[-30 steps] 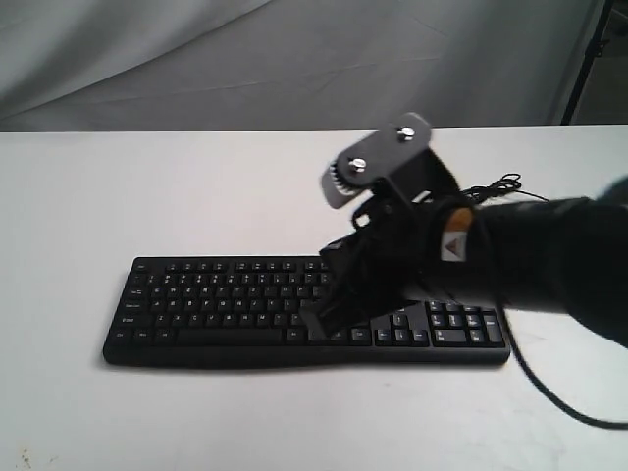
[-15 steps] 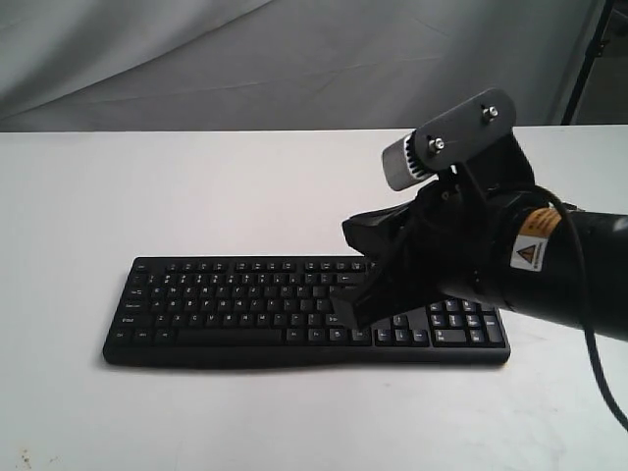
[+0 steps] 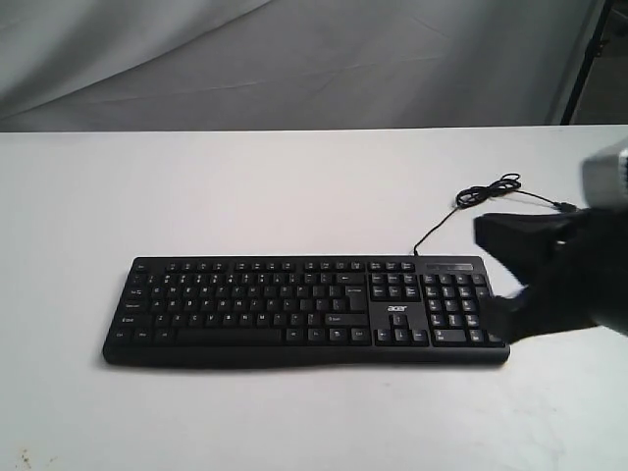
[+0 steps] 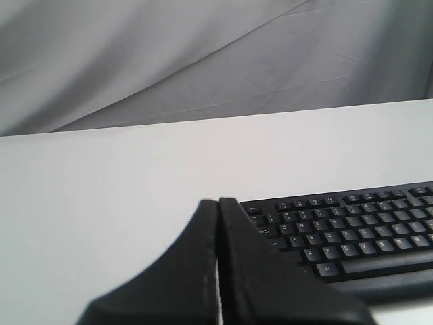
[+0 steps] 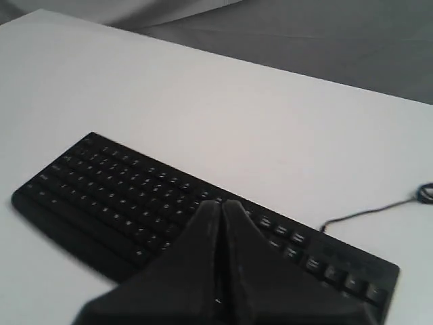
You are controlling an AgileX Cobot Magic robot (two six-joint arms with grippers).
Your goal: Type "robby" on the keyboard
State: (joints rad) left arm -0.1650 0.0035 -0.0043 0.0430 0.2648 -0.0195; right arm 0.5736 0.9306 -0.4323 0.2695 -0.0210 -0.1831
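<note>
The black keyboard (image 3: 304, 309) lies flat on the white table (image 3: 245, 186), its thin cable (image 3: 461, 206) curling off behind the number pad. My right gripper (image 3: 496, 319) hangs at the keyboard's right end, shut and empty; in the right wrist view its closed tips (image 5: 220, 203) hover above the keyboard (image 5: 135, 196). The left gripper (image 4: 218, 202) is shut with nothing held, off the near corner of the keyboard (image 4: 352, 230) in the left wrist view. It does not show in the exterior view.
A grey cloth backdrop (image 3: 294, 59) hangs behind the table. A dark stand leg (image 3: 587, 59) rises at the far right. The cable's coiled end (image 3: 496, 186) lies on the table behind the right gripper.
My right arm has pulled away to the right, off the keyboard's middle keys to its right end, leaving the whole keyboard uncovered.
</note>
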